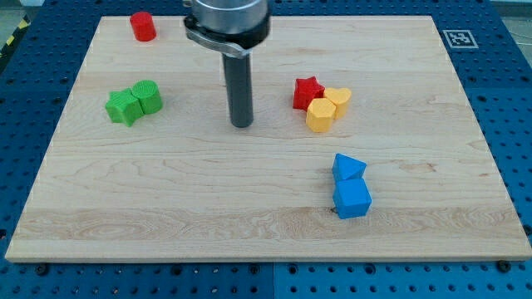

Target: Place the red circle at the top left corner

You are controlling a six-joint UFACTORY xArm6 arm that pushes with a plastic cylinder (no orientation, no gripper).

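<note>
The red circle [143, 26] stands near the board's top left corner, close to the top edge. My tip [242, 124] rests on the board near the middle, well to the right of and below the red circle, and touches no block. A red star [307, 91] lies to the right of my tip, against a yellow heart [338, 99] and a yellow hexagon [320, 115].
Two green blocks [133, 102] sit together at the view's left. A blue triangle [347, 167] and a blue cube [352, 198] sit together at the lower right. The wooden board [166, 208] lies on a blue perforated table. A marker tag [458, 38] is at the top right.
</note>
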